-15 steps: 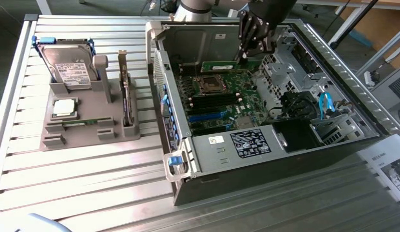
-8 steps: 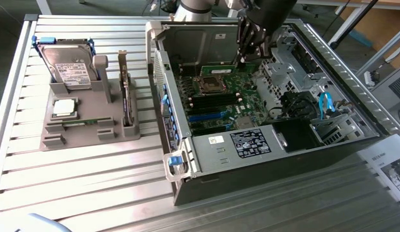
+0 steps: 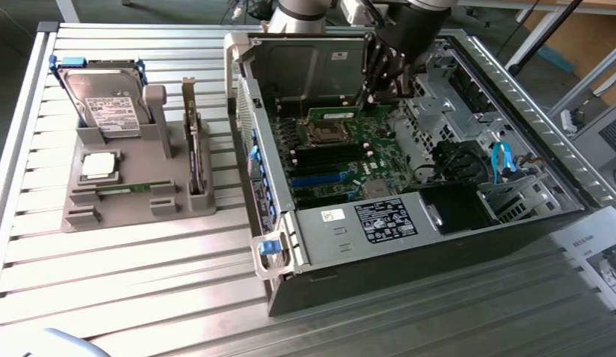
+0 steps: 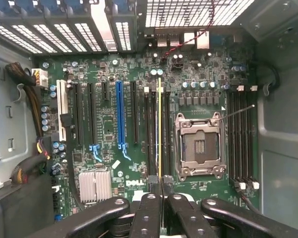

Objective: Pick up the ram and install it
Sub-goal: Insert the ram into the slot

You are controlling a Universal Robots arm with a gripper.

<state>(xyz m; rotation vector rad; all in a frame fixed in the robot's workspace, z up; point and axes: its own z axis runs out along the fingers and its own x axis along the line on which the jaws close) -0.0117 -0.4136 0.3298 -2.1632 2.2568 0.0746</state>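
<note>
We see the tool (image 4: pixel 161 194) clenched on the ram (image 4: pixel 159 129), edge-on over the motherboard (image 4: pixel 109 124) slots beside the processor socket (image 4: pixel 198 145).

The tabletop (image 3: pixel 139 290) is a slatted metal surface with ribs running across the exterior view. Seen in that view, a grey plastic rack (image 3: pixel 129 202) stands on it at 9 o'clock. An open computer case (image 3: pixel 437 271) lies on its side from centre to 3 o'clock. A printed sheet (image 3: pixel 601 260) lies at 4 o'clock, just beside the case. A white object (image 3: pixel 60 343) sits at the 7 o'clock edge.
</note>
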